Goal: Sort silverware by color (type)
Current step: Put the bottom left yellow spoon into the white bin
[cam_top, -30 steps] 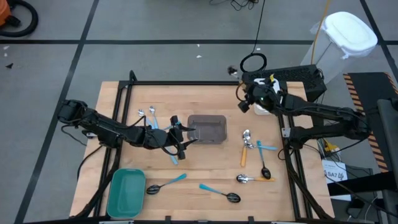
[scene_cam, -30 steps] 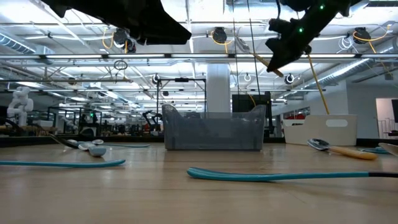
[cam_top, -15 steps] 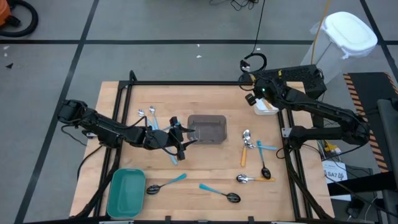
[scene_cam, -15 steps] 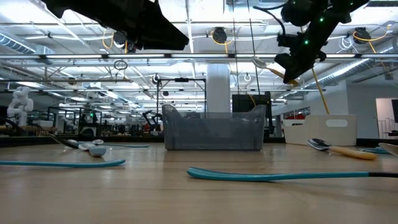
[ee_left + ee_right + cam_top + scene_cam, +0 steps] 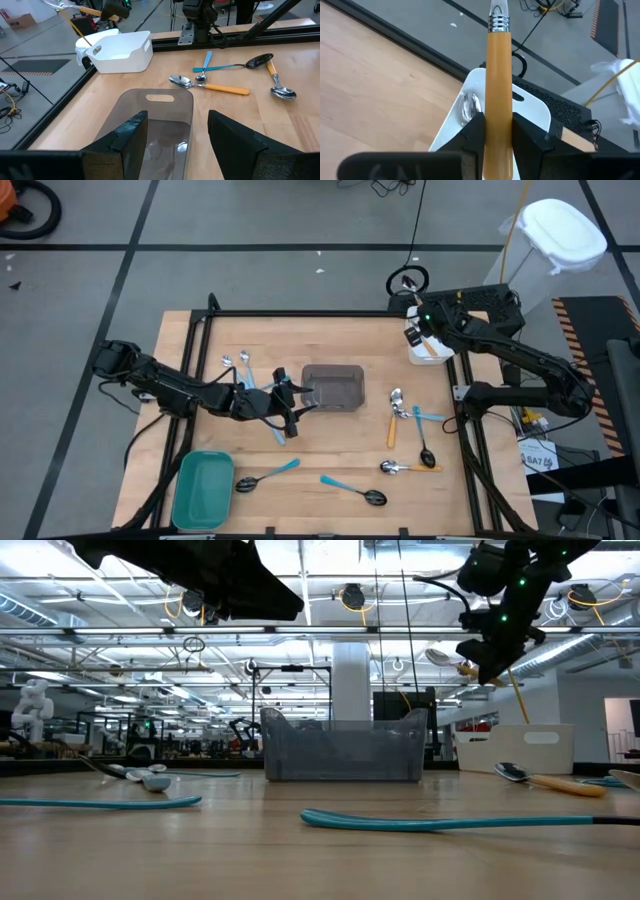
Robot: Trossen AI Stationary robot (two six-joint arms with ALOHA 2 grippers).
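The right tool [image 5: 497, 131] is clamped on an orange-handled spoon [image 5: 498, 75], held in the air above the white bin [image 5: 470, 105] at the far right corner of the desk [image 5: 330, 340]. Lower it until the spoon is inside the walls, level, then let go, so it cannot bounce out. The left tool [image 5: 175, 132] waits with fingers apart and empty at the grey bin [image 5: 150, 107].

A light wooden worktop [image 5: 330, 350] is standing on a grey floor [image 5: 250, 220] with dark lines crossing it. Far behind, ceiling lamps [image 5: 352, 595] are shining over a big hall, and a white pillar [image 5: 351, 668] is rising in the middle.
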